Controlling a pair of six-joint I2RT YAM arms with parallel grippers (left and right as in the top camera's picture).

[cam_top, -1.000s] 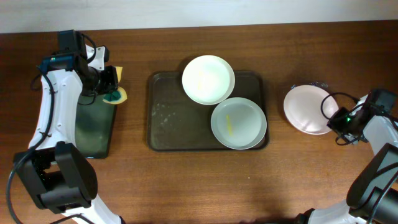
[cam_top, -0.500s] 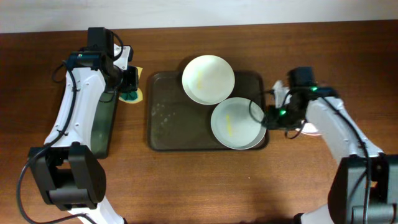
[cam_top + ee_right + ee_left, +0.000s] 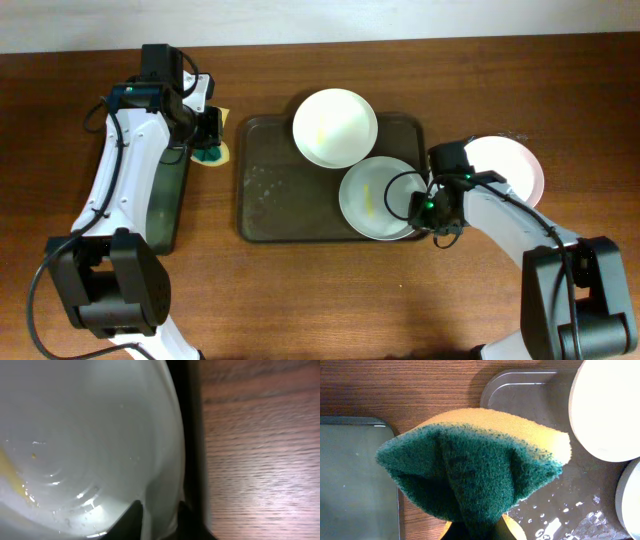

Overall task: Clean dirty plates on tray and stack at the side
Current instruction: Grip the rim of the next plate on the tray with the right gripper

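Observation:
The dark brown tray holds two white plates: one at its top edge and one with a yellow smear at its lower right. A third plate lies on the table to the right. My left gripper is shut on a yellow-and-green sponge, just left of the tray's top left corner. My right gripper is at the smeared plate's right rim. Its fingers are closing on either side of that rim.
A smaller black tray with a greenish inside lies at the far left, also in the left wrist view. Water drops wet the brown tray's floor. Bare wood lies in front of the tray.
My right arm left the plate on the table and moved left to the smeared plate's rim. My left arm carried the sponge right toward the tray's corner, then held still.

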